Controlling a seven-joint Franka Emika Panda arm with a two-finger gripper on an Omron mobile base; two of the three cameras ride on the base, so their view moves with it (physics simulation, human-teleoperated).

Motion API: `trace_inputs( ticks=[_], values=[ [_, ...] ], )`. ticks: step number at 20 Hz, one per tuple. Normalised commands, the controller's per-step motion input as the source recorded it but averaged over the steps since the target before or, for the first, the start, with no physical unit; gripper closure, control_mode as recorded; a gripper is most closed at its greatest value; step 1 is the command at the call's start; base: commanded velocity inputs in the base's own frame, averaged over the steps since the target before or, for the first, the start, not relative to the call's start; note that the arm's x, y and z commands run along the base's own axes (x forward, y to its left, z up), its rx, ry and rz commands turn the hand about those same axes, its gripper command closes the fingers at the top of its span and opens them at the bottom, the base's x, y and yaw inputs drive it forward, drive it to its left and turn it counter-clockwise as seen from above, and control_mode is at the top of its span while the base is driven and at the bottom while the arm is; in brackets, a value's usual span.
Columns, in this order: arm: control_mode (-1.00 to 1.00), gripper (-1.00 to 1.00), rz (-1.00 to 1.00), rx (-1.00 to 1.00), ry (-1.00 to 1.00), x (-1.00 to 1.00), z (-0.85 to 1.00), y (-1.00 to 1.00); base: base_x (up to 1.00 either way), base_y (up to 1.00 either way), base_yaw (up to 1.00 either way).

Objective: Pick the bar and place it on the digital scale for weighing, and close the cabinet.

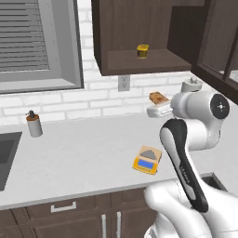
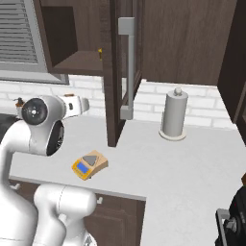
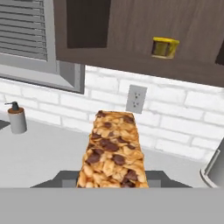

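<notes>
White brick wall ahead of me, outlet in it. Grey-framed window, blinds down, off left. Pale counter below, sink cut in at its left, dark drawers underneath.

A small yellow jar stands on a dark wooden shelf above the white counter. Measured from that jar, an electrical outlet sits just below and slightly left on the white brick wall. Farther left hangs a window with grey blinds, and a soap dispenser stands on the counter beneath it. A sink lies at the far left. Well right of the jar, a paper towel holder stands upright by the wall.
</notes>
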Motion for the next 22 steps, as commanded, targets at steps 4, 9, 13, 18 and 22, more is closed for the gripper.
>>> trace_inputs(
  ticks=[4,9,13,18,22],
  values=[
    [-1.0,1.0,0.21,0.0,-0.01,0.0,-0.26,0.0,0.0,0.0,0.0],
    [-1.0,1.0,0.19,0.0,0.0,0.0,-0.31,0.03,0.0,0.0,0.0],
    [-1.0,1.0,0.11,0.0,0.0,0.1,-0.36,0.12,0.0,0.0,0.0],
    [-1.0,1.0,0.11,0.0,0.04,0.0,-0.22,0.0,0.0,0.0,0.0],
    [-1.0,1.0,0.11,0.0,0.0,0.06,-0.47,0.0,0.0,0.0,0.0]
  ],
)
